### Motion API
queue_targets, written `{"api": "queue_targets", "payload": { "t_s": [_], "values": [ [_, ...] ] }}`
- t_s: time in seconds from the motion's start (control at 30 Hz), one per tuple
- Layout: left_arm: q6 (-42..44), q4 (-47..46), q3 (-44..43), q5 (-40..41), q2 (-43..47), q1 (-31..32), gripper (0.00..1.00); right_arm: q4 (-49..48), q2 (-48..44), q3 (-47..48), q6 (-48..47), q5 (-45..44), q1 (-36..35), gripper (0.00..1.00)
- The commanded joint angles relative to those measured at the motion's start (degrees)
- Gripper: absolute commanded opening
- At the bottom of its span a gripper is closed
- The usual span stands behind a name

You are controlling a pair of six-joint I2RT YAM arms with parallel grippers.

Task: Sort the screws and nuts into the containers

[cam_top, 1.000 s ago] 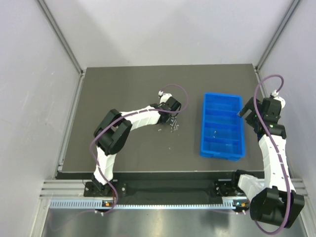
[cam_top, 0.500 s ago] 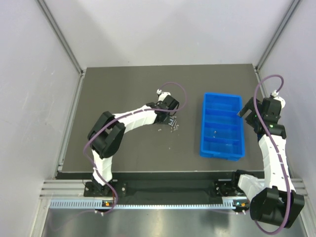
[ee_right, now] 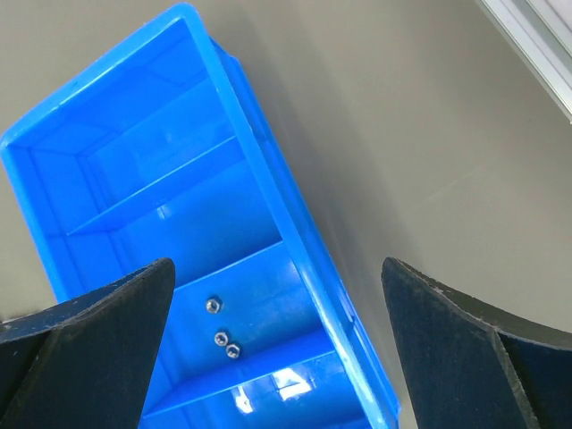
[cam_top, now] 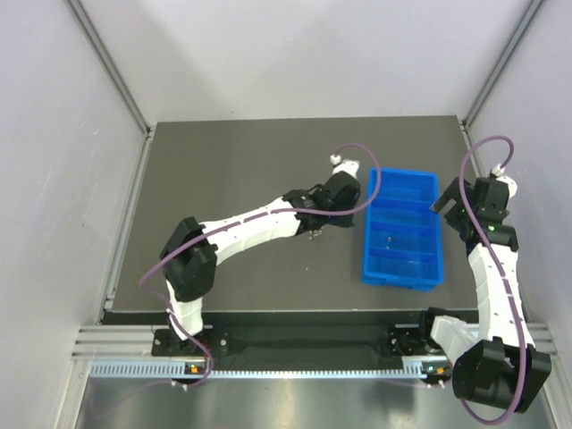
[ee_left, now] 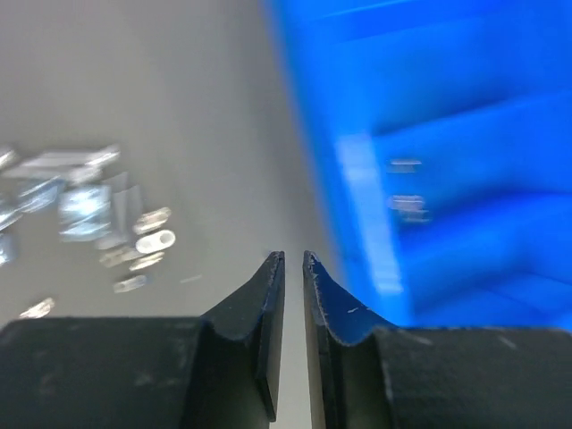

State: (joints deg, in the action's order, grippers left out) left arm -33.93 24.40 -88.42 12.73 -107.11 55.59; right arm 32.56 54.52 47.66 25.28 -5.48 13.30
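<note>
Screws and nuts (ee_left: 89,206) are lying in a loose silvery heap at the left of the left wrist view, blurred, on the dark table (cam_top: 223,161) just beyond the fingertips. The left gripper (ee_left: 293,261) is hanging at the bottom centre of that view with its fingers drawn almost together. Only a thin slit is showing between them, and nothing can be made out in it. To its right, the blue tray (ee_left: 447,134) is filling the upper right of the frame. In the top view the heap (cam_top: 315,231) is sitting just left of the tray (cam_top: 366,232). Three small ring-like nuts (ee_right: 222,338) are resting in the third compartment from the top of that frame. The right gripper (ee_right: 277,264) is hovering over the tray's right edge, its fingers spread wide.
</note>
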Motion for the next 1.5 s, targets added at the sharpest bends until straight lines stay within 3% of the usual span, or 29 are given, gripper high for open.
{"api": "queue_targets", "payload": {
  "t_s": [0.0,0.3,0.47,0.67,0.83,0.97,1.13,1.17,1.27,1.47],
  "values": [
    [1.5,-6.64,-5.78,-3.15,-2.03,3.11,0.17,-0.04,-0.64,2.09,0.39,-1.47,0.41,1.0],
    [0.36,-9.02,-11.59,-5.53,-10.83,6.11,0.17,0.67,-1.7,2.88,0.12,-1.56,0.5,1.0],
    [0.01,-7.1,-10.02,-0.79,-6.55,6.02,0.2,0.49,-2.05,2.18,-0.4,-1.21,0.41,1.0],
    [-0.96,-9.55,5.78,8.35,7.77,5.49,0.4,-0.39,-1.52,1.82,-1.11,1.08,0.5,1.0],
    [-3.15,-4.2,16.52,13.72,16.93,5.05,0.51,-1.18,-3.1,1.74,-1.98,5.03,0.41,1.0],
    [-5.35,-1.82,19.78,13.81,17.2,4.18,0.51,-2.06,-5.12,1.38,-2.16,7.32,-0.2,1.0],
    [-4.92,2.4,19.52,3.82,15.35,3.64,0.51,-0.74,-5.92,1.74,-3.39,7.85,-1.08,1.0],
    [-4.04,3.1,19.69,0.57,15.53,4.52,0.51,-0.39,-5.83,1.74,-3.48,7.07,-1.0,1.0],
    [-3.77,6.6,18.82,0.89,16.14,8.11,0.57,0.4,-5.74,1.3,-3.57,7.23,-1.0,1.0],
    [-10.52,10.66,15.92,3.26,12.91,16.01,0.62,1.02,-6.62,-1.16,-3.65,10.22,-1.17,1.0]
  ]
}}
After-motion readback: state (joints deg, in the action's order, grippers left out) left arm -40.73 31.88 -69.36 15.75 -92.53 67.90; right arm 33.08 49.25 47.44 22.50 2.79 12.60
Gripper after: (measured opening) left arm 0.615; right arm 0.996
